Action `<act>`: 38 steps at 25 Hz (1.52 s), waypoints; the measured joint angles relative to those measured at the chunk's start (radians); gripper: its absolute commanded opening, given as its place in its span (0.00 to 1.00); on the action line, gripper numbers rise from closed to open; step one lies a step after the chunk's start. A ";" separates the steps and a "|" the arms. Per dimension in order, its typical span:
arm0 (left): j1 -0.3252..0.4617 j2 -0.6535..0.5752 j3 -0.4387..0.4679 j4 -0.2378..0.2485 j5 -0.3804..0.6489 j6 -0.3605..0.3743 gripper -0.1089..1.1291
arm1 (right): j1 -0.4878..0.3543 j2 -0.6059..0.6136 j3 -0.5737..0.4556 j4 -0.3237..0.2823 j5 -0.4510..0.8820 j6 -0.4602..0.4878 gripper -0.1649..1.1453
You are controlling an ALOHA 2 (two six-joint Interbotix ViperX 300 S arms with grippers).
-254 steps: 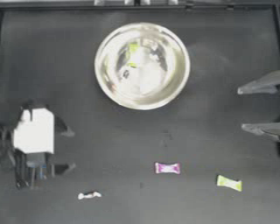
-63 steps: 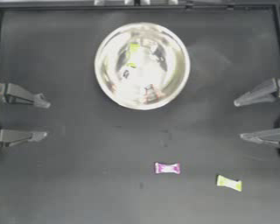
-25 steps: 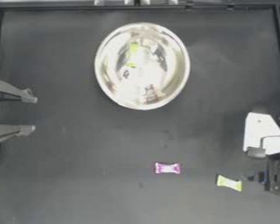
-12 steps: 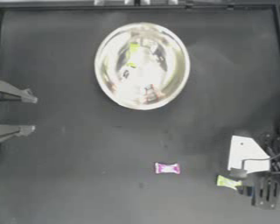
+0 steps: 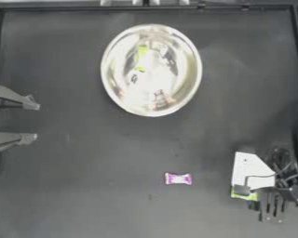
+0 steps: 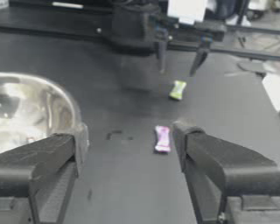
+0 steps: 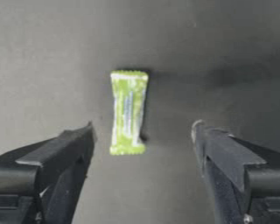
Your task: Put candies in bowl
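The silver bowl [image 5: 152, 69] stands at the back middle of the table, with a yellow-green candy [image 5: 141, 52] and pale wrappers inside it. A magenta-pink candy [image 5: 178, 178] lies on the table toward the front. To its right lies the second yellow-green candy [image 5: 242, 195], partly under my right gripper [image 5: 250, 197]. Seen from the right wrist, this candy [image 7: 128, 113] rests on the table between the open jaws of the right gripper [image 7: 142, 131], untouched by them. My left gripper [image 5: 15, 117] is parked open at the left edge.
From the left wrist, the bowl's rim [image 6: 78, 131], the pink candy [image 6: 162, 138] and the yellow-green candy [image 6: 177, 89] show beyond the left gripper [image 6: 127, 148]. The table's raised frame [image 5: 145, 6] runs along the back.
The right arm has come in from its parked place at the right edge and dropped over the yellow-green candy. The left arm has drawn back to the left edge.
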 measured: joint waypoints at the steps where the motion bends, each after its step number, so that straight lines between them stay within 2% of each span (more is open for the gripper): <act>1: 0.000 0.000 0.000 0.000 0.000 0.000 0.84 | 0.000 0.011 0.000 0.000 -0.009 0.000 0.86; 15: 0.000 0.000 0.000 -0.018 0.000 0.000 0.84 | 0.002 0.166 -0.003 0.006 -0.066 0.003 0.84; 17: 0.000 0.000 0.000 -0.023 0.000 0.000 0.84 | 0.000 0.172 -0.009 0.008 -0.069 0.003 0.80; 19: 0.000 0.000 0.000 -0.023 0.000 0.000 0.84 | 0.002 0.178 -0.015 0.008 -0.077 0.003 0.72; 24: 0.000 0.000 0.000 -0.028 0.000 0.000 0.84 | 0.009 0.186 -0.020 0.015 -0.080 0.000 0.40; 25: 0.000 0.000 0.000 -0.028 0.000 -0.002 0.84 | 0.009 0.186 -0.023 0.023 -0.078 -0.002 0.36; 28: 0.000 0.000 0.000 -0.028 0.000 -0.002 0.84 | 0.012 0.190 -0.029 0.044 -0.078 -0.008 0.34; 33: 0.000 0.002 0.000 -0.028 0.000 0.000 0.84 | 0.017 0.193 -0.044 0.044 -0.075 -0.008 0.34; 36: 0.000 0.009 0.000 -0.028 0.000 0.000 0.84 | 0.018 0.173 -0.061 0.005 -0.063 0.000 0.34; 38: 0.000 0.017 0.000 -0.026 0.000 0.000 0.84 | 0.015 0.138 -0.067 -0.048 -0.055 0.011 0.34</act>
